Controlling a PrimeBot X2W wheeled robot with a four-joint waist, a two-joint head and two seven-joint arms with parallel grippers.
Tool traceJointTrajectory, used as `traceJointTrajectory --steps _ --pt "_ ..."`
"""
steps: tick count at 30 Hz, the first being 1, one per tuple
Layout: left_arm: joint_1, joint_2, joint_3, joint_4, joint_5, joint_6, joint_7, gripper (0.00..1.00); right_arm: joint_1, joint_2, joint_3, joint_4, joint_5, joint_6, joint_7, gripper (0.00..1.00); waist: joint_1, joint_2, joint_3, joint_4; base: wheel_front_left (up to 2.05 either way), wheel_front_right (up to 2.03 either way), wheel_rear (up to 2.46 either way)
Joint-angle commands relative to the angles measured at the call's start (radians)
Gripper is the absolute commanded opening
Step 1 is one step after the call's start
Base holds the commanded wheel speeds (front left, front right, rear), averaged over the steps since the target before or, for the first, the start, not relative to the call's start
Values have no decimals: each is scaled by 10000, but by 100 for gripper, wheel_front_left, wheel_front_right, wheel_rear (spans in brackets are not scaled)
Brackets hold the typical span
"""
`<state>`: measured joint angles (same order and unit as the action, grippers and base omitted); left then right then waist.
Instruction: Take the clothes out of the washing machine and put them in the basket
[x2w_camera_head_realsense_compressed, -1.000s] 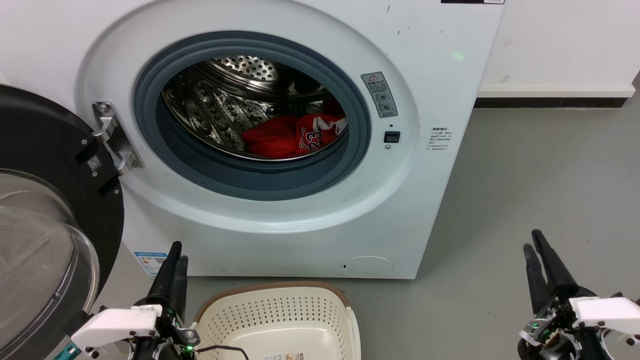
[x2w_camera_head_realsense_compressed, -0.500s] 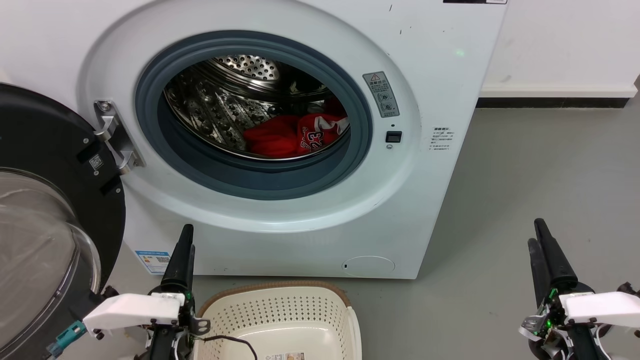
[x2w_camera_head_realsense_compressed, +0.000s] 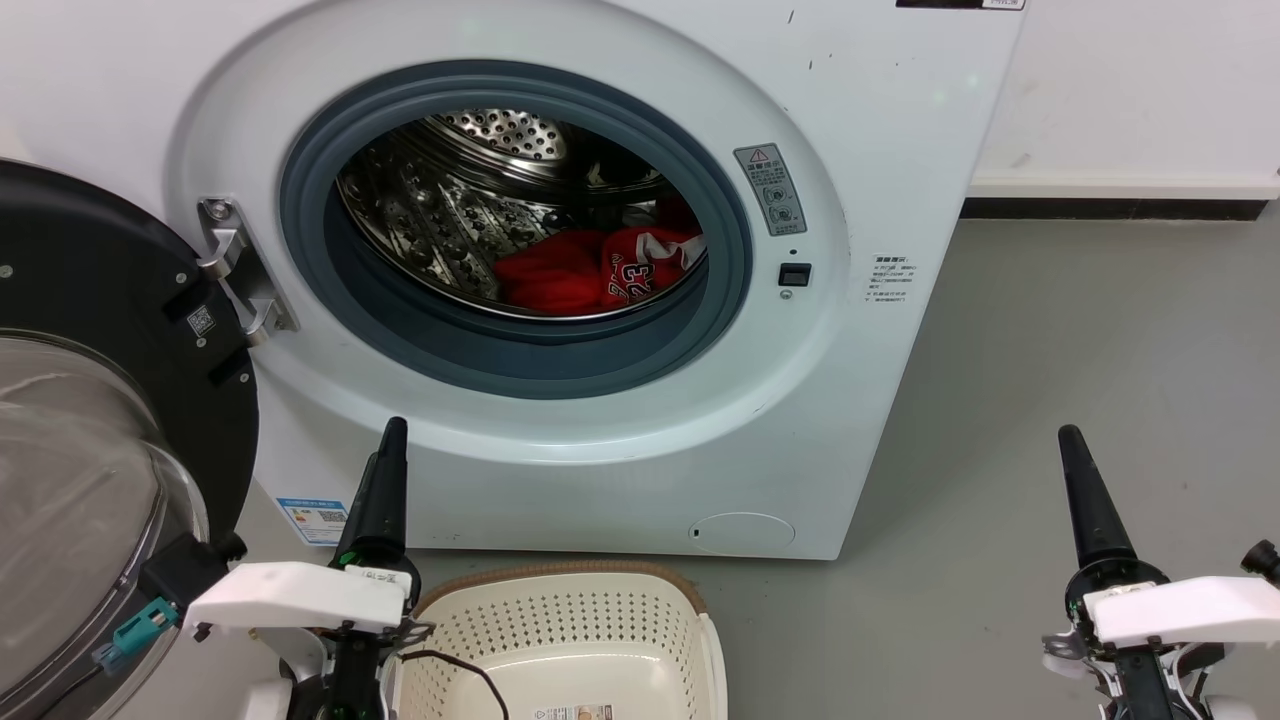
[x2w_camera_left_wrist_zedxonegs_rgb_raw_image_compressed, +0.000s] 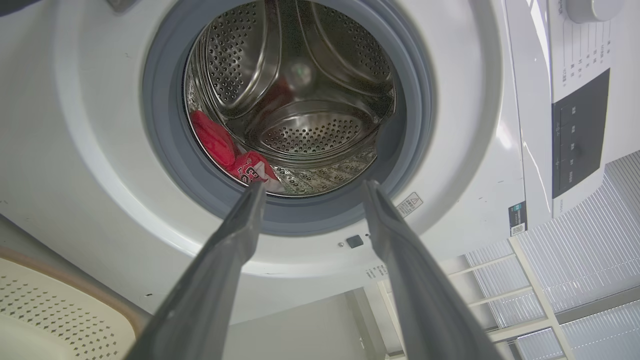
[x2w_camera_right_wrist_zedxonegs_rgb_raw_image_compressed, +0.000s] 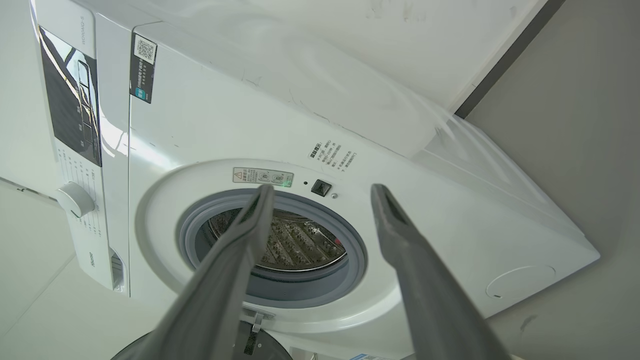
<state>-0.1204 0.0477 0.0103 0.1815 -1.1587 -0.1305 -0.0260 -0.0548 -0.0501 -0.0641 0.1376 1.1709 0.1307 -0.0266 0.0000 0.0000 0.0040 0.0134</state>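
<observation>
The white washing machine (x2w_camera_head_realsense_compressed: 880, 150) stands with its round door swung open. Two red clothes lie low in the steel drum: a plain one (x2w_camera_head_realsense_compressed: 545, 280) and a jersey with the number 23 (x2w_camera_head_realsense_compressed: 650, 265). They also appear in the left wrist view, the plain garment (x2w_camera_left_wrist_zedxonegs_rgb_raw_image_compressed: 212, 137) beside the jersey (x2w_camera_left_wrist_zedxonegs_rgb_raw_image_compressed: 252, 170). The cream basket (x2w_camera_head_realsense_compressed: 560, 578) sits on the floor before the machine. My left gripper (x2w_camera_head_realsense_compressed: 393, 432) is beside the basket's left rim, below the drum opening, open and holding nothing (x2w_camera_left_wrist_zedxonegs_rgb_raw_image_compressed: 315, 190). My right gripper (x2w_camera_head_realsense_compressed: 1068, 437) hovers over the floor to the machine's right, open and holding nothing (x2w_camera_right_wrist_zedxonegs_rgb_raw_image_compressed: 322, 191).
The black-framed glass door (x2w_camera_head_realsense_compressed: 100, 400) hangs open at the left, close to my left arm. Grey floor (x2w_camera_head_realsense_compressed: 1100, 330) stretches right of the machine up to a white wall with a dark baseboard (x2w_camera_head_realsense_compressed: 1100, 208). The grey door seal (x2w_camera_head_realsense_compressed: 520, 370) rings the drum mouth.
Both grippers have risen toward the machine front, the left one also shifting right. The right gripper has turned edge-on. The clothes and basket lie as before.
</observation>
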Motion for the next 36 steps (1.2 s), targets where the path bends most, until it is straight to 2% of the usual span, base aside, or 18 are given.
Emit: traceJointTrajectory --steps 1,2,3,14,36 --pt "-307 28 -83 -216 454 -2 -114 100 -54 -14 42 -250 -488 0 -115 100 0 0 1 9 0 0 0" --pt "-314 28 -115 -232 647 -2 -155 100 -38 -15 48 -263 -726 0 -150 100 0 0 1 15 0 0 0" --pt "-347 29 -215 -275 1238 -2 -262 100 -3 -15 68 -284 -1486 0 -261 100 0 0 0 31 0 0 0" --pt "-369 30 -564 -442 3206 -3 -631 100 132 -13 190 -293 -4021 0 -637 100 0 0 -11 83 0 0 0" --pt "-472 33 -1102 -356 6572 67 -1273 100 211 -11 256 -148 -7350 0 -1270 100 0 0 -2 223 0 0 0"
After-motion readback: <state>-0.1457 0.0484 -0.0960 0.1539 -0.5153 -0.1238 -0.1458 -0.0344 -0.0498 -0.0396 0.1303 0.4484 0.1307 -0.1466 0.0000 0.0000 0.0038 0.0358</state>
